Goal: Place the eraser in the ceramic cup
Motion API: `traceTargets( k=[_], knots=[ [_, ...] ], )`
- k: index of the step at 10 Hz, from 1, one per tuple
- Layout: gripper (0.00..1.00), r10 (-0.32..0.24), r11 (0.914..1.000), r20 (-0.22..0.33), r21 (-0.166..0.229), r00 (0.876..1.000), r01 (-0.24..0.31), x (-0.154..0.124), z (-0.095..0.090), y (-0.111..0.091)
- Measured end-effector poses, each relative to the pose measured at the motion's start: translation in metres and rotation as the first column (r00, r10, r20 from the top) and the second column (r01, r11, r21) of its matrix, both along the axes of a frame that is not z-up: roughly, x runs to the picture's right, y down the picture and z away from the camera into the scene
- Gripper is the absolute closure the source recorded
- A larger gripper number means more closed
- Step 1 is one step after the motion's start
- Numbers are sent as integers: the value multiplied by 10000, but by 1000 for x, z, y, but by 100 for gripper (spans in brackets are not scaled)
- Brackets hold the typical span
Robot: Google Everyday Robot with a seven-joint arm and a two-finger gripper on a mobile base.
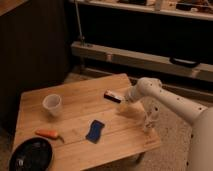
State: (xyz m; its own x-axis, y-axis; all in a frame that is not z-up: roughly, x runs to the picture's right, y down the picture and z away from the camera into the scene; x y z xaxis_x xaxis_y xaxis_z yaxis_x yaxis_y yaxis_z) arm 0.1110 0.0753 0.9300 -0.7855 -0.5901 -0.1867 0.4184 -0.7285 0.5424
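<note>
The eraser (112,96), a small dark block with a pale top, lies flat on the wooden table (75,95) near its far right edge. My gripper (124,99) is at the end of the white arm (150,90) that reaches in from the right. It is low over the table, right beside the eraser's right end. The white ceramic cup (52,105) stands upright on the left part of the table, well apart from the gripper and the eraser.
A blue sponge pad (94,130) lies near the table's middle front. An orange carrot-like item (48,133) and a black round plate (29,155) are at the front left. A small clear bottle (149,120) stands at the right edge, under the arm. Dark shelving stands behind.
</note>
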Motion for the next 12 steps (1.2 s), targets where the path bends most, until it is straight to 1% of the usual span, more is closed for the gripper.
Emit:
traceTargets(
  k=[2, 3, 6, 7, 10, 11, 12],
  knots=[
    [20, 96, 9999, 17, -129, 10000, -96, 0, 5, 5],
    [20, 291, 9994, 67, -208, 9996, -290, 1, 9, 10],
    [20, 434, 9989, 195, -207, 9989, -430, -1, 16, 11],
    [25, 433, 9989, 243, -200, 9988, -429, -5, 18, 10],
    [54, 463, 9987, 359, -205, 9983, -456, -7, 20, 7],
    [67, 447, 9987, 451, -251, 9980, -436, -9, 20, 8],
    [74, 437, 9987, 479, -272, 9979, -425, -10, 20, 8]
  ],
)
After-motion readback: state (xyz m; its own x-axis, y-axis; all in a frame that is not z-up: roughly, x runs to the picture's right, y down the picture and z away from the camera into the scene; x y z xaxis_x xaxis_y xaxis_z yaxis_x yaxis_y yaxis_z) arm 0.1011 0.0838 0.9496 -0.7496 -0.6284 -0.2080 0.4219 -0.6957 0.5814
